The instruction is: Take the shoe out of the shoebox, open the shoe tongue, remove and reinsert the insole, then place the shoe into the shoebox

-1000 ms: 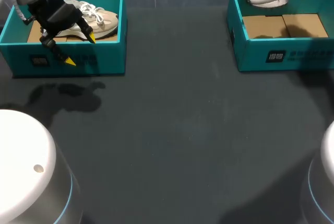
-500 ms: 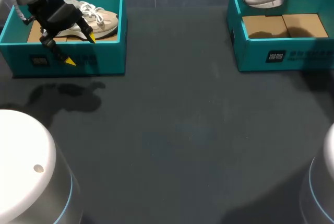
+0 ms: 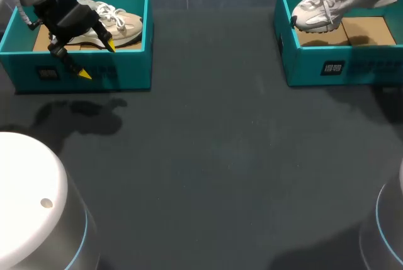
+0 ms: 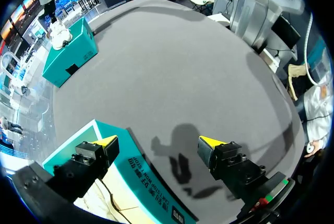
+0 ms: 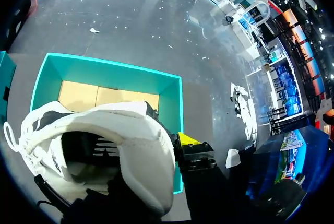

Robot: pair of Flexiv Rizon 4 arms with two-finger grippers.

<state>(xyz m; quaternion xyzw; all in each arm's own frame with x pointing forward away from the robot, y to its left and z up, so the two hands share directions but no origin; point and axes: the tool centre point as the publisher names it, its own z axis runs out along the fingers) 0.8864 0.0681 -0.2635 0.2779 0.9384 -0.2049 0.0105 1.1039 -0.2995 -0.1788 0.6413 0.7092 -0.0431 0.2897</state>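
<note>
A white sneaker hangs tilted, toe down, over the right teal shoebox. My right gripper is shut on the white sneaker at its heel collar. One yellow fingertip shows outside the heel; the other is hidden inside the shoe. The head view barely shows this gripper, at the heel. A beige sneaker lies in the left teal shoebox. My left gripper hangs open above that box's front wall, its fingers wide apart and holding nothing.
The right box's cardboard floor shows under the held shoe. A wide stretch of dark tabletop lies between the two boxes. White arm bases stand at the near corners.
The white sneaker has swung down from the back rim of the right box, its toe now dipping lower over the box. My left arm has stayed still.
</note>
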